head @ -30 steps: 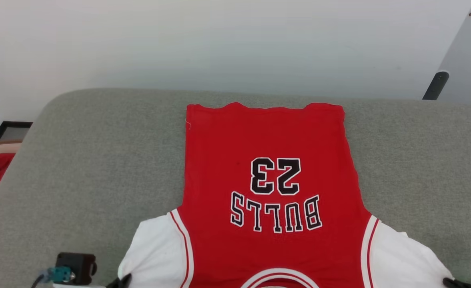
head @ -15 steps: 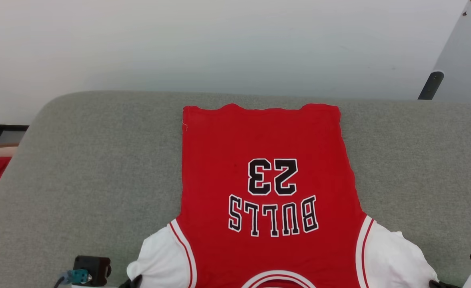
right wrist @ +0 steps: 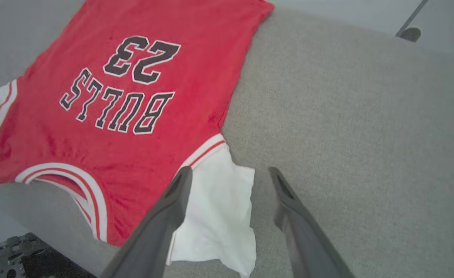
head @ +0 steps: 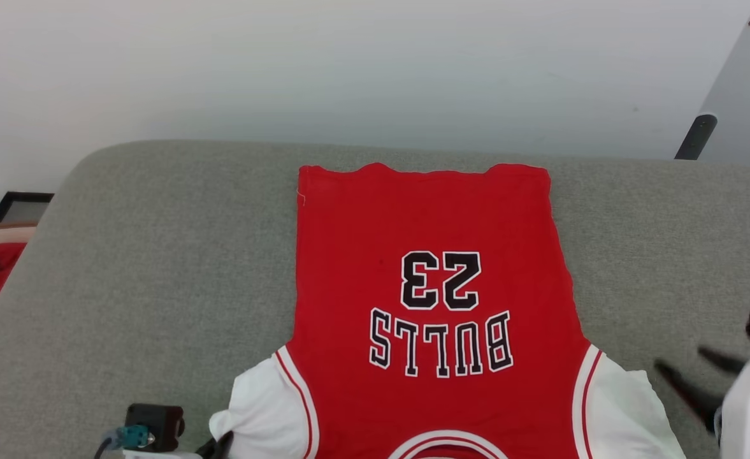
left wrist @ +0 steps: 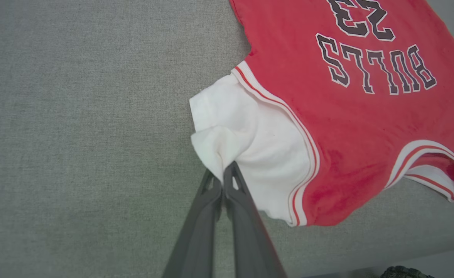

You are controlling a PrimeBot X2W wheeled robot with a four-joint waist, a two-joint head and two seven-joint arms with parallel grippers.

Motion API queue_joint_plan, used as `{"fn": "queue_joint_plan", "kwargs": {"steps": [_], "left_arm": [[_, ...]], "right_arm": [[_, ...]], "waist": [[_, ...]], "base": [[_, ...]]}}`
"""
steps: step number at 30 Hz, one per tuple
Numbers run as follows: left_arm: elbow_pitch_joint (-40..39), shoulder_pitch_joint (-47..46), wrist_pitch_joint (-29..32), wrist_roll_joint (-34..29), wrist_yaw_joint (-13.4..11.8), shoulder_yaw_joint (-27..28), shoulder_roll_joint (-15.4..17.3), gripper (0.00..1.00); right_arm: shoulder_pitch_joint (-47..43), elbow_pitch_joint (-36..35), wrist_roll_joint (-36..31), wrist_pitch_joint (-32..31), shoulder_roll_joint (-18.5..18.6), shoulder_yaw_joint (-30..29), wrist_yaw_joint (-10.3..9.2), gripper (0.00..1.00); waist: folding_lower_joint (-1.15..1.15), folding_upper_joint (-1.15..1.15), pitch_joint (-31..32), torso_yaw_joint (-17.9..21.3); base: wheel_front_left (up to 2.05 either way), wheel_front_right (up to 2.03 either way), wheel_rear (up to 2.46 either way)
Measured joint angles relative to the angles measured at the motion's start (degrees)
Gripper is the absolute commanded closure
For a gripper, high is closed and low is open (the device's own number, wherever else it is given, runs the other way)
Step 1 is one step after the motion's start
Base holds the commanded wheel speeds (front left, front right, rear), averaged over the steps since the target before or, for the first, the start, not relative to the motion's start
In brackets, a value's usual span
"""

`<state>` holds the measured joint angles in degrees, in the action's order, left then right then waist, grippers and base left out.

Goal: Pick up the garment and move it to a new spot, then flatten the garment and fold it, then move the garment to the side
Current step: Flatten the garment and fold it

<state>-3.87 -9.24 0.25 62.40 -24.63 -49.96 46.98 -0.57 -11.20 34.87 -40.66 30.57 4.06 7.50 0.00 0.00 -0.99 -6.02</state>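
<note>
Red jersey garment [head: 432, 287], flat on grey cushion [head: 158, 255]; left gripper [left wrist: 223, 175] pinched onto near-left white sleeve [left wrist: 250, 131]; right gripper [right wrist: 230, 170] spread wide, empty. Risk: one-sided pull would skew cloth.

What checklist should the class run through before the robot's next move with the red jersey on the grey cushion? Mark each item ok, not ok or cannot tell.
1. The garment has its body spread flat on the grey cushion, lettering up: ok.
2. The left gripper is shut on the left sleeve: ok.
3. The left sleeve lies smooth: not ok, it is bunched at the fingertips.
4. The right gripper is open and holds nothing: ok.
5. The right gripper is clear of the right sleeve: cannot tell, one finger overlaps it in the right wrist view.
</note>
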Motion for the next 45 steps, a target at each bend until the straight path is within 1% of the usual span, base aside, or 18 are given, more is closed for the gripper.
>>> {"fn": "queue_joint_plan", "kwargs": {"steps": [4,8,16,24,33,42,45], "left_arm": [[0.31,-1.14,0.35,-0.63,0.54,-0.56,-0.7,1.0],[0.7,-3.21,1.29,-1.68,1.54,-1.38,-1.7,1.0],[1.85,-8.46,3.1,-4.26,4.07,-3.31,-4.63,1.0],[3.46,-12.49,3.25,-6.14,6.53,-4.58,-7.7,1.0],[6.15,-17.64,3.18,-8.49,10.09,-6.27,-12.11,1.0],[9.54,-21.31,2.37,-9.58,13.12,-7.53,-16.25,1.0],[10.77,-22.03,2.25,-9.61,14.13,-8.21,-17.66,1.0]], "right_arm": [[6.8,0.66,-0.78,-0.22,0.3,1.15,0.0,0.0],[15.19,4.55,-1.1,0.16,1.08,2.41,0.0,0.0],[30.76,18.69,-1.25,1.16,3.04,4.13,0.0,0.0],[42.86,33.32,-0.92,0.73,4.92,7.0,0.0,0.0],[53.34,47.52,-1.72,0.2,6.15,8.18,0.0,0.0],[59.19,58.1,-3.57,-0.32,5.84,9.57,0.0,0.0],[60.36,61.97,-3.86,-0.4,5.67,8.75,0.0,0.0]], "waist": [[0.0,0.0,-0.46,-0.56],[0.0,0.0,-1.16,-1.72],[0.0,0.0,-3.47,-5.64],[0.0,0.0,-7.46,-10.05],[0.0,0.0,-13.62,-14.78],[0.0,0.0,-19.43,-19.59],[0.0,0.0,-20.81,-21.21]], "base": [[0.0,0.0,0.0],[0.0,0.0,0.0],[0.0,0.0,0.0],[0.0,0.0,0.0],[0.0,0.0,0.0],[0.0,0.0,0.0],[0.0,0.0,0.0]]}}
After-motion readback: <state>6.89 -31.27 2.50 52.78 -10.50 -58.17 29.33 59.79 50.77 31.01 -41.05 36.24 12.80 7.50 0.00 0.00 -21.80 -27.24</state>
